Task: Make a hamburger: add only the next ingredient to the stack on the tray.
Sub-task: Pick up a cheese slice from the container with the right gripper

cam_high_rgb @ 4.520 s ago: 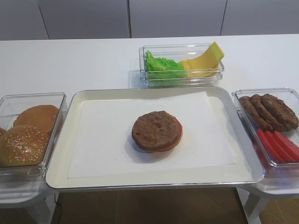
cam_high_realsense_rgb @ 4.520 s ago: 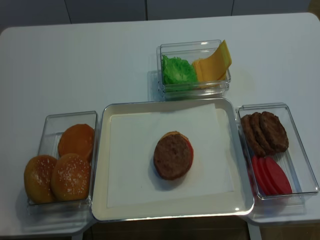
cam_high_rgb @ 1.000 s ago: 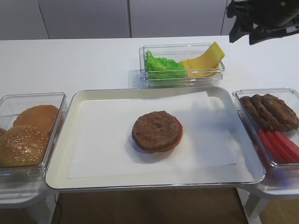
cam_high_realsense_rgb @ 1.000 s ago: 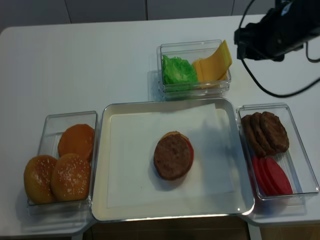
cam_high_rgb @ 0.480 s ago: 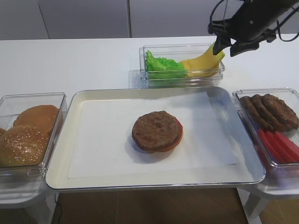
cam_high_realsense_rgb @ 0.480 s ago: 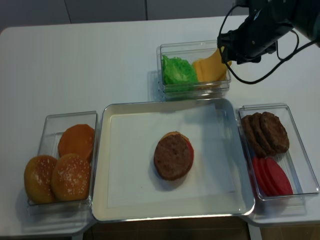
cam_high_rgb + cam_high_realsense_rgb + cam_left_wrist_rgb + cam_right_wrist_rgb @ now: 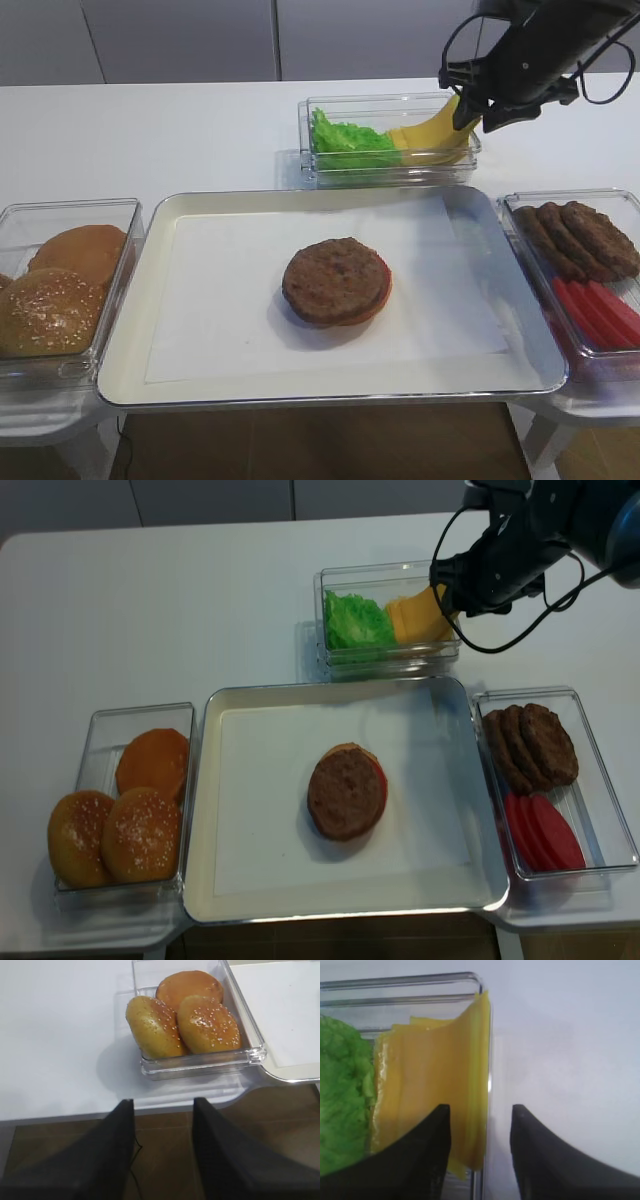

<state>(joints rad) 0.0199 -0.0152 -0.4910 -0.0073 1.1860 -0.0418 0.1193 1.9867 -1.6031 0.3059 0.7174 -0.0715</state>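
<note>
White tabletop is carrying everything, with the tray (image 7: 140,300) at its centre as your landmark. Behind the tray's far right corner, the clear bin (image 7: 390,172) is holding lettuce (image 7: 345,142) and the cheese slice (image 7: 435,1085), which is leaning upright against the bin's right wall. On the tray, the stack (image 7: 335,281) is waiting with its patty uppermost.

You are risking two things, in my judgement. One finger is sitting inside the bin and the other outside, so closing may pinch the wall along with the cheese and drag the bin. Several slices are lying together, so more than one may come up.

Your right gripper (image 7: 480,1125) is reaching down over the bin's right edge, jaws parted and straddling the top slice's raised edge, gripping nothing yet. Your left gripper (image 7: 162,1130) is hanging in front of the tray's near left, beside the bun bin (image 7: 197,1062), jaws apart and empty.
</note>
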